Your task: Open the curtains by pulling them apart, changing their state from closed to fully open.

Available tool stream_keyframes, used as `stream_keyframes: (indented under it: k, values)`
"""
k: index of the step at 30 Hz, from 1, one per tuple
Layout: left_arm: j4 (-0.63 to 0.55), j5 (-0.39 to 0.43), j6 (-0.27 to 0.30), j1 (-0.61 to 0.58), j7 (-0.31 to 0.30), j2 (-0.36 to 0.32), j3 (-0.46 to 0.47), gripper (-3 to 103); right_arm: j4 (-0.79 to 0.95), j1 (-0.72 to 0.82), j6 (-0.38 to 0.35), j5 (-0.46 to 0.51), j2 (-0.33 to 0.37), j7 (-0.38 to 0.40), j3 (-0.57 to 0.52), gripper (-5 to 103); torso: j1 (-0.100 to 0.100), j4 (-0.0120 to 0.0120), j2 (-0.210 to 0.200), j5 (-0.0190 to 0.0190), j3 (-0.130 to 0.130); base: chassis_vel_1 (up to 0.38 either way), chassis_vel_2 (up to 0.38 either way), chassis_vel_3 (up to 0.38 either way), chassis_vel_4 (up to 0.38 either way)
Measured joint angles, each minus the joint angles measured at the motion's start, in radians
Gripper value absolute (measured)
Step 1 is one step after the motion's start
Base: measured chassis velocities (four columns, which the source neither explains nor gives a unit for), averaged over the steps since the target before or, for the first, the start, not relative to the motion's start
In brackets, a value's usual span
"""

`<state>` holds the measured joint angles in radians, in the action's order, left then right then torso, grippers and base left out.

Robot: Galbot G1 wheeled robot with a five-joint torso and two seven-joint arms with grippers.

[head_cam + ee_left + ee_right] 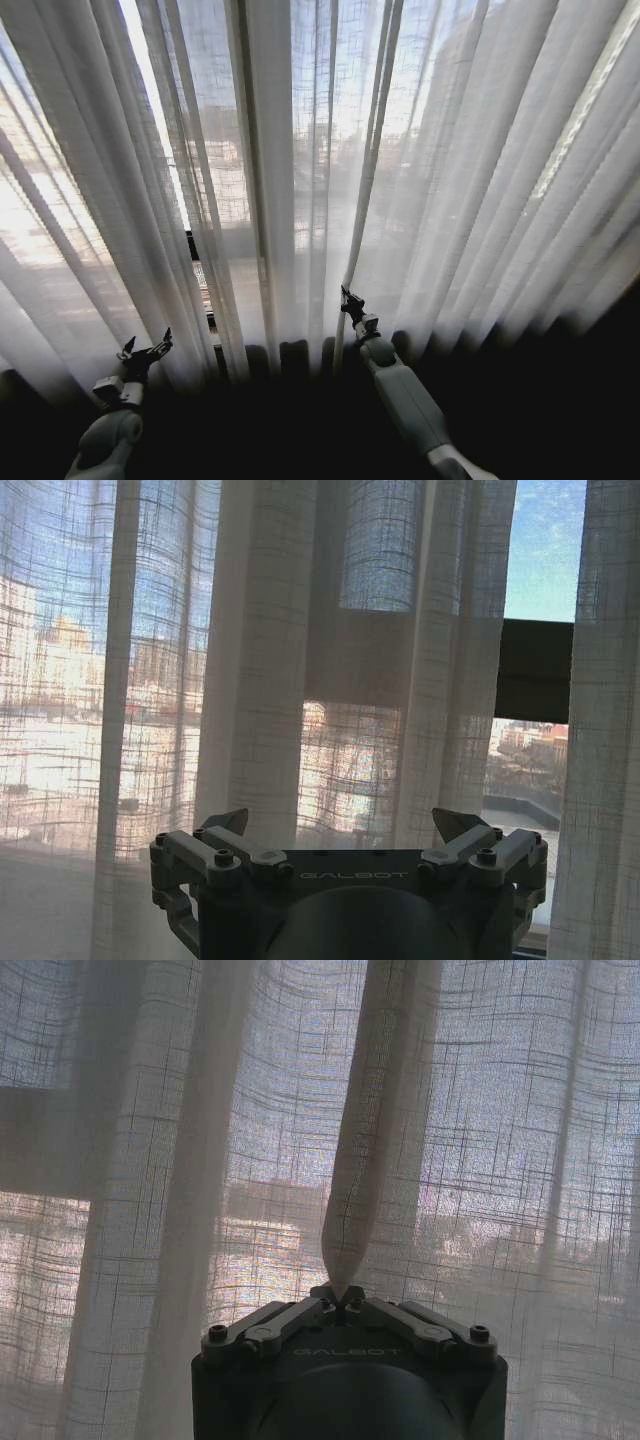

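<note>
Sheer white pleated curtains (450,150) hang across the whole window in front of me. My right gripper (347,297) reaches up at the centre and is shut on one narrow pleat (378,1140), which bunches to a point between its fingertips (340,1298). My left gripper (147,349) sits low at the left, open, its fingers spread wide (342,825) just short of the curtain fabric (260,680) with nothing between them. A narrow gap (540,600) between two panels shows sky to one side of the left gripper.
A dark horizontal window bar (535,670) and city buildings (525,750) show through the gap and the fabric. The same gap (200,275) lies left of centre in the head view. Below the curtain hems is dark shadow (300,420).
</note>
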<state>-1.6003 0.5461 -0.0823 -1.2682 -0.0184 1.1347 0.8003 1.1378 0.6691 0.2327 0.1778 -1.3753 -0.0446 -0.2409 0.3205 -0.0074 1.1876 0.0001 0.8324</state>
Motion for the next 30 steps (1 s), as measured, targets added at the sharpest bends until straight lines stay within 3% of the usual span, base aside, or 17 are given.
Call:
stream_keyframes:
  k: [7,17,30]
  values:
    - [0.0,0.0,0.0,0.0,0.0,0.0,0.0,100,-0.002,0.002,0.001,0.007,0.007,-0.013,-0.005,0,0.0,0.0003,0.0,0.0,0.0,-0.042,-0.011,0.047,0.007]
    - [0.0,0.0,0.0,0.0,0.0,0.0,0.0,100,-0.003,0.008,0.004,0.018,0.028,-0.021,-0.02,0,0.0,0.0,0.0,0.0,0.0,-0.259,-0.082,0.276,0.069]
    - [0.0,0.0,0.0,0.0,0.0,0.0,0.0,100,0.045,0.039,-0.01,0.08,0.097,-0.013,-0.06,0,0.0,-0.0004,0.0,0.0001,0.0,-0.314,-0.26,0.313,0.257]
